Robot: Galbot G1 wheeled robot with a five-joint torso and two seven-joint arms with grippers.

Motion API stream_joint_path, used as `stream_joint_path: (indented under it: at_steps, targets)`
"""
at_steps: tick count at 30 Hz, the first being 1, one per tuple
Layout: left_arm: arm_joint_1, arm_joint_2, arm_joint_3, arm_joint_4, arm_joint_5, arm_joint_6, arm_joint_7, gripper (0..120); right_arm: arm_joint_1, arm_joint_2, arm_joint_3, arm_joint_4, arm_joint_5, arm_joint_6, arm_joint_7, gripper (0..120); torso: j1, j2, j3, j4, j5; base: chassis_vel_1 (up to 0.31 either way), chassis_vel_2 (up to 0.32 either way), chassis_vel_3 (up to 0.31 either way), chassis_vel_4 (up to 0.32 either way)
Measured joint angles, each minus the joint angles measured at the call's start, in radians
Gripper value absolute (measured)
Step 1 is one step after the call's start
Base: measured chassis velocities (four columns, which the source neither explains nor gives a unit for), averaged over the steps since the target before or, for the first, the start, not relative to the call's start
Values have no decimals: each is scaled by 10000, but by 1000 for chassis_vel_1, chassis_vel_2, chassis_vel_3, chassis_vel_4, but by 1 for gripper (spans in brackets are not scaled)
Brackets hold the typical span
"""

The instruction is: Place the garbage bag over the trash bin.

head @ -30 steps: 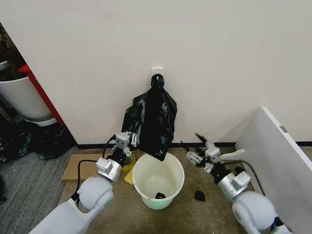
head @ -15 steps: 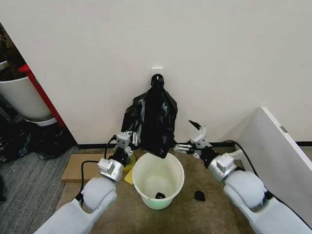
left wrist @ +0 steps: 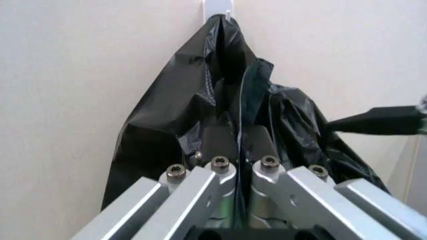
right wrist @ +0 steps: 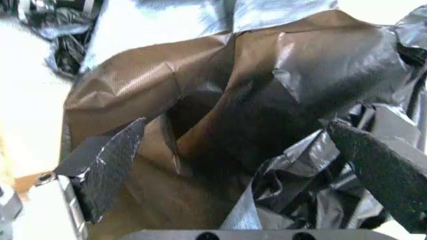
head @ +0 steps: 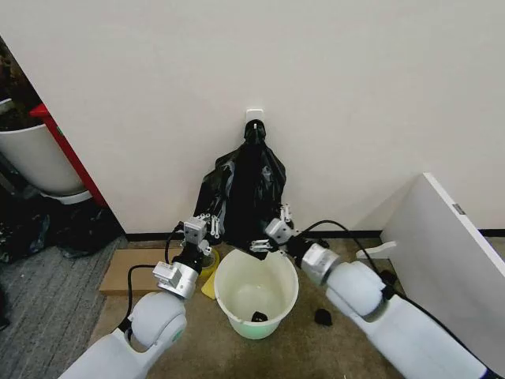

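Observation:
Glossy black bags hang from a white wall hook [head: 254,118], pinched to a point at the top. The garbage bag [head: 251,201] is the outer sheet of that bundle, and its lower edge dangles just above the trash bin [head: 276,304], a cream-white bucket on the floor. My left gripper [head: 211,224] is at the bag's lower left edge; in the left wrist view it [left wrist: 239,139] is shut on a thin fold of the garbage bag [left wrist: 200,105]. My right gripper [head: 268,234] reaches the bag's lower right corner over the bin's rim. Its fingers [right wrist: 107,160] stand wide open around crinkled plastic [right wrist: 267,100].
A small black scrap [head: 259,317] lies inside the bin and another [head: 322,317] on the floor to its right. A yellow item [head: 207,272] and flat cardboard [head: 126,272] sit left of the bin. A white board [head: 450,237] leans at the right. A white planter [head: 35,162] stands far left.
My right arm swung left from the right of the bag to the bag's lower right corner, fingers still open. The left gripper stayed at the bag's left edge.

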Motion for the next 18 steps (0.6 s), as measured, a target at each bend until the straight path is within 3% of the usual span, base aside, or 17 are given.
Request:
stream_joint_path:
  at_steps: [4, 10, 18]
  targets:
    - [-7, -20, 37, -21, 0, 0, 12, 0, 297, 269, -270, -276, -438, -223, -19, 98, 0, 0, 0, 2, 0, 0, 0, 0, 0]
    - [4, 18, 66, -66, 0, -18, 71, 0, 482, 286, -359, -466, -582, -663, 133, 84, 0, 0, 0, 0, 1, 0, 0, 0, 0]
    - [105, -93, 137, -116, 59, -88, 137, 0, 565, 11, -419, -413, -1240, -2115, 614, 82, 0, 0, 0, 0, 1, 0, 0, 0, 0]
